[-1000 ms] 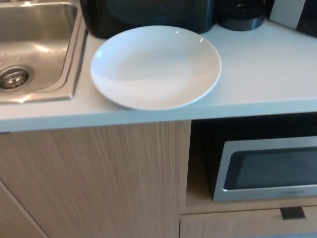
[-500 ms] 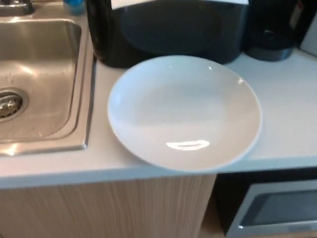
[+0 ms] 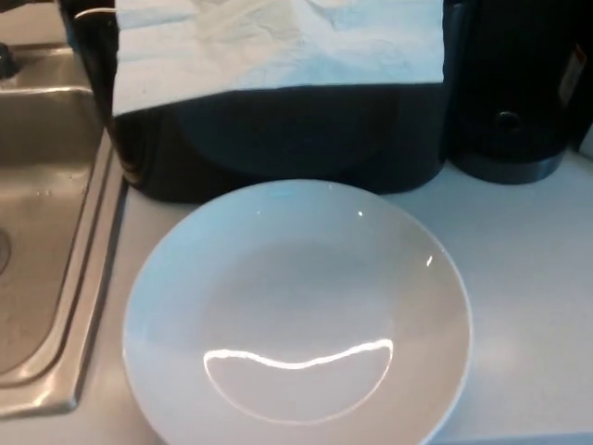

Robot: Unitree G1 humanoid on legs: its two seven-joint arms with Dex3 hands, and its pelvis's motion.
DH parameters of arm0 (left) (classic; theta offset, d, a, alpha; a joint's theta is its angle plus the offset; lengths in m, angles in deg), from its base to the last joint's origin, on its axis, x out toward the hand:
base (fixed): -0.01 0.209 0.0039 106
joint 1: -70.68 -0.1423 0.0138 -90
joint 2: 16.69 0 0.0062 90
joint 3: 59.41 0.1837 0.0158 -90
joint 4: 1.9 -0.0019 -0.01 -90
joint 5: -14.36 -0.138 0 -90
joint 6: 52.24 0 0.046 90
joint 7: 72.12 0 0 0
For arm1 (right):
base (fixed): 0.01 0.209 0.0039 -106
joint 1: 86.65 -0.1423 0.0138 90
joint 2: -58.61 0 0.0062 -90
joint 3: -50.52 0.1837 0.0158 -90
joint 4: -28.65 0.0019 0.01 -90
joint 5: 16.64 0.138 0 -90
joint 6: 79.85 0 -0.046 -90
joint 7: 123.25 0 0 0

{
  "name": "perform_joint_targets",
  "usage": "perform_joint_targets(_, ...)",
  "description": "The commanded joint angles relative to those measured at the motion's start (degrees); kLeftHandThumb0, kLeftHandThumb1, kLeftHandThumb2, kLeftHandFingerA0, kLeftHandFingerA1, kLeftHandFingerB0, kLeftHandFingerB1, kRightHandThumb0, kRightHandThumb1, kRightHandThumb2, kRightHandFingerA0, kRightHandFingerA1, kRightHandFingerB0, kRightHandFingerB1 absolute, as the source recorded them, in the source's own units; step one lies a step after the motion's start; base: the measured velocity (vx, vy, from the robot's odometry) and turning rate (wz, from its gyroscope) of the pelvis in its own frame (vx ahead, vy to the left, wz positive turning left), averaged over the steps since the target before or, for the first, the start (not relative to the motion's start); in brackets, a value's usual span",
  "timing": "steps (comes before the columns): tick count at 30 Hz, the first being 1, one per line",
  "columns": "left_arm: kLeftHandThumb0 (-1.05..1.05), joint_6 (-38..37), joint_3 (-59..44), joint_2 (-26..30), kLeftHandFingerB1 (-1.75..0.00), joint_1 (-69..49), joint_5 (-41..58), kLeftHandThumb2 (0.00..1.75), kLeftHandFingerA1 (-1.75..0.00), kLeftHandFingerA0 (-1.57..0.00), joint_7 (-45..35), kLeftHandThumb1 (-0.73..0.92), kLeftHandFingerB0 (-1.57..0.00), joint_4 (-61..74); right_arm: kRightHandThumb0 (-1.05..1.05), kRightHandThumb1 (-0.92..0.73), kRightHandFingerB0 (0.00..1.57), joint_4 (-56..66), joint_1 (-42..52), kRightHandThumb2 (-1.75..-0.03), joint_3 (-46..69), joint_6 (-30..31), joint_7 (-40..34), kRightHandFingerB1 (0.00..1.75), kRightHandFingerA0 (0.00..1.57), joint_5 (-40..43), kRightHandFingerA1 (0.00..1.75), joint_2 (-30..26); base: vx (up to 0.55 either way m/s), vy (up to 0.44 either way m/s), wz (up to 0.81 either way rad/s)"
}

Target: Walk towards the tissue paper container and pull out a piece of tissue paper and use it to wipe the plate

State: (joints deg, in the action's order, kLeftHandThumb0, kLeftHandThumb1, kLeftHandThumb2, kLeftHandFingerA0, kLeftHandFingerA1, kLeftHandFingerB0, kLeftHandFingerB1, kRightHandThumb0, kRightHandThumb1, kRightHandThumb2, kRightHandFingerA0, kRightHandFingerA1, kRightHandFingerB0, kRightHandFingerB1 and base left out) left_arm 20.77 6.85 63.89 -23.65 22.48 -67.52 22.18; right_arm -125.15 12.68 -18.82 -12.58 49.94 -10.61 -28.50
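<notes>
The whole view has shifted since the earlier frames, which indicates camera motion (the robot approaching), not motion of the objects. The round, shallow white plate [image 3: 296,320] now fills the lower centre of the frame and sits on the pale desk [image 3: 533,297]. Half a second ago it occupied the middle of the frame with the wooden cabinet front visible below; that cabinet front is now out of frame.

The black tissue container [image 3: 287,139] stands just behind the plate in the upper centre. A crumpled white tissue sheet [image 3: 278,46] now shows draped over its top, where the earliest frame showed only the dark body. The tissue is therefore within view for the pull step, which is judged not yet begun.

The stainless steel sink [image 3: 42,232] lies at the left edge, and a black cylindrical appliance [image 3: 514,93] stands at the upper right.

Neither hand appears in the frame, so their state cannot be reported.
</notes>
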Motion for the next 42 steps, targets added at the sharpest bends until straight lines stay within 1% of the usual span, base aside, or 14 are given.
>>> perform_joint_targets(1, 0.11, -3.2, 0.23, 0.82, -0.76, -0.37, 0.17, 1.21, -0.96, -0.81, 1.06, 0.68, -0.62, -0.42, -0.04, -0.69, 0.61, -0.63, 0.42, -0.65, -0.04, -0.03, -0.43, 0.45, 0.87, 0.19, 0.51, -0.31, 0.09, 0.077, -0.04)
perform_joint_targets(4, 0.1, -3.12, -0.04, 0.73, -0.76, -0.4, 0.65, 1.2, -0.96, -0.81, 0.51, 0.68, -0.6, -1.08, -0.05, -0.69, 0.61, 0.0, 0.61, -0.63, -0.35, 0.45, -0.54, 0.44, 0.88, -0.02, 0.5, -0.38, 0.07, 0.16, -0.05)
perform_joint_targets(5, 0.12, -3.31, -0.04, 0.72, -0.75, -0.58, 0.67, 1.08, -1.05, -0.76, 0.4, 0.74, -0.64, -1.16, -0.06, -0.69, 0.61, -0.21, 0.56, -0.64, -0.37, 0.34, -0.53, 0.45, 0.87, -0.02, 0.51, -0.35, 0.05, 0.207, -0.02)
perform_joint_targets(8, 0.09, -3.09, -0.38, 0.81, -0.74, -0.83, 1.05, 1.0, -1.04, -0.77, 0.15, 0.78, -0.64, -1.62, -0.06, -0.69, 0.61, -1.16, 0.4, -0.65, -0.12, -0.13, -0.05, 0.45, 0.88, 0.39, 0.52, -0.18, 0.01, 0.308, 0.18)
perform_joint_targets(11, 0.05, -3.41, 0.05, 1.05, -0.72, -1.32, 0.3, 0.96, -0.99, -0.75, 0.52, 0.79, -0.61, -2.41, -0.1, -0.7, 0.62, -1.92, 0.22, -0.64, -0.21, 0.21, 0.01, 0.45, 0.88, 0.26, 0.51, -0.27, -0.03, 0.181, 0.13)
perform_joint_targets(19, 0.06, -2.55, -0.96, 0.84, -0.74, -1.82, 1.45, 1.01, -1.11, -0.77, 0.05, 0.75, -0.64, -2.54, -0.06, -0.71, 0.6, -1.52, 0.64, -0.64, -0.74, -0.56, 0.11, 0.44, 0.87, -0.18, 0.51, -0.44, 0.01, -0.017, 0.03)
perform_joint_targets(22, 0.03, -2.53, -0.94, 0.58, -0.74, -2.22, 1.36, 0.92, -1.05, -0.79, 0.19, 0.8, -0.63, -2.59, -0.02, -0.71, 0.58, -0.97, 1.57, -0.68, -0.93, -0.83, 0.33, 0.45, 0.87, -0.22, 0.52, -0.7, 0.0, 0.0, 0.0)
perform_joint_targets(34, 0.09, -3.48, -1.18, -0.36, -0.73, -4.08, 1.55, 1.01, -1.07, -0.78, 0.49, 0.78, -0.62, -2.74, 0.02, -0.63, 0.56, 2.06, 7.91, -0.7, -0.88, -3.19, 1.14, 0.43, 0.91, -0.46, 0.52, -2.62, 0.0, 0.0, 0.0)
perform_joint_targets(35, 0.11, -3.33, -1.36, -0.24, -0.76, -4.76, 1.73, 1.18, -0.95, -0.79, 0.18, 0.69, -0.61, -2.65, 0.01, -0.65, 0.55, 3.32, 10.78, -0.64, -0.76, -4.26, 0.48, 0.42, 0.86, -0.92, 0.51, -3.25, 0.0, 0.0, 0.0)
perform_joint_targets(36, 0.11, -3.37, -1.48, -0.13, -0.76, -4.94, 1.82, 1.18, -0.95, -0.79, 0.11, 0.69, -0.61, -2.54, 0.01, -0.65, 0.55, 3.53, 11.05, -0.64, -0.87, -4.35, 0.43, 0.42, 0.86, -0.99, 0.51, -3.21, 0.0, 0.0, 0.0)
perform_joint_targets(37, 0.08, -3.65, -1.58, 0.12, -0.72, -5.35, 1.84, 0.96, -1.02, -0.75, -0.11, 0.8, -0.62, -2.56, 0.05, -0.64, 0.56, 3.95, 12.17, -0.66, -0.36, -5.34, 0.74, 0.43, 0.87, -0.43, 0.52, -3.11, 0.0, 0.0, 0.0)
perform_joint_targets(40, 0.04, -3.82, -1.65, 0.84, -0.72, -6.38, 1.73, 0.87, -1.03, -0.77, -0.43, 0.82, -0.62, -2.83, 0.09, -0.59, 0.52, 10.72, 20.4, -0.85, 2.52, -10.05, 4.25, 0.43, 0.81, 2.61, 0.52, -2.59, 0.0, 0.0, 0.0)
perform_joint_targets(41, 0.04, -3.67, -1.56, 0.95, -0.69, -6.56, 1.66, 0.85, -0.99, -0.75, -0.5, 0.81, -0.59, -2.92, 0.02, -0.67, 0.49, 12.28, 21.99, -0.7, 3.64, -10.23, 4.32, 0.41, 0.82, 3.35, 0.51, -2.36, 0.0, 0.0, 0.0)
perform_joint_targets(42, 0.04, -3.63, -1.45, 1.02, -0.71, -6.92, 1.57, 0.85, -1.02, -0.77, -0.73, 0.81, -0.61, -3.15, -0.08, -0.69, 0.35, 15.31, 24.67, -0.6, 6.77, -10.8, 5.54, 0.34, 0.7, 6.77, 0.47, -1.5, 0.0, 0.0, 0.0)
